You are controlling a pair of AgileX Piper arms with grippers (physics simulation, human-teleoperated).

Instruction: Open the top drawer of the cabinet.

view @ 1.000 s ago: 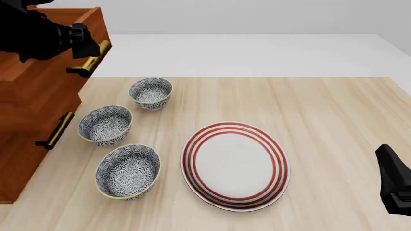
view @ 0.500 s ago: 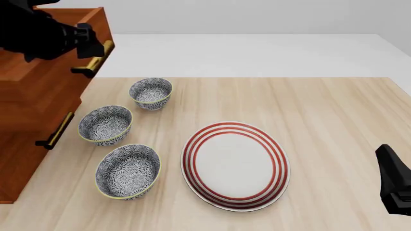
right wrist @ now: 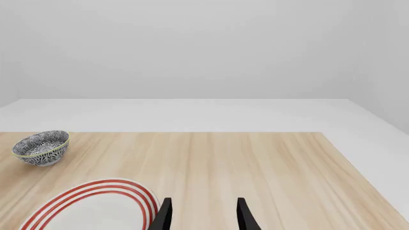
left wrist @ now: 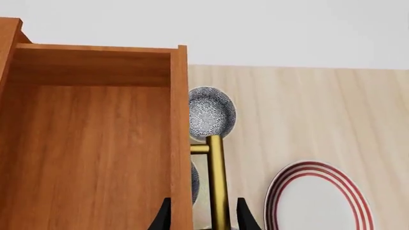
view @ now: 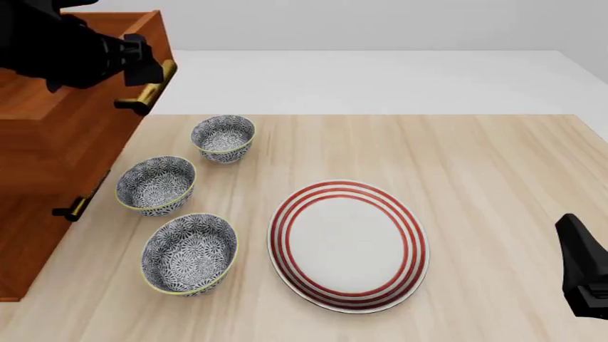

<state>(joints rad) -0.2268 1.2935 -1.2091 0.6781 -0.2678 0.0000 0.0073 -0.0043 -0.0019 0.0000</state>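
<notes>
The cabinet (view: 43,178) stands at the table's left edge. Its top drawer (view: 90,107) is pulled part way out over the lower drawers. In the left wrist view the drawer's inside (left wrist: 89,148) is bare wood. The brass handle (view: 152,84) on its front also shows in the left wrist view (left wrist: 216,182). My left gripper (view: 141,65) is at that handle. Its fingers (left wrist: 246,218) stand wide apart on either side of the bar, and the left gripper (left wrist: 203,220) is not closed on it. My right gripper (view: 584,274) is low at the front right. The right gripper (right wrist: 203,215) is open and empty.
Three patterned bowls (view: 224,137) (view: 156,184) (view: 190,253) stand in a row close to the cabinet's front. A red-ringed white plate (view: 349,246) lies mid-table. The middle drawer's handle (view: 76,205) sticks out below the top drawer. The table's right side is bare wood.
The top drawer has slid further out toward the bowls, with my left gripper moving along at its handle. It now covers more of the middle drawer's handle. The right arm has not moved.
</notes>
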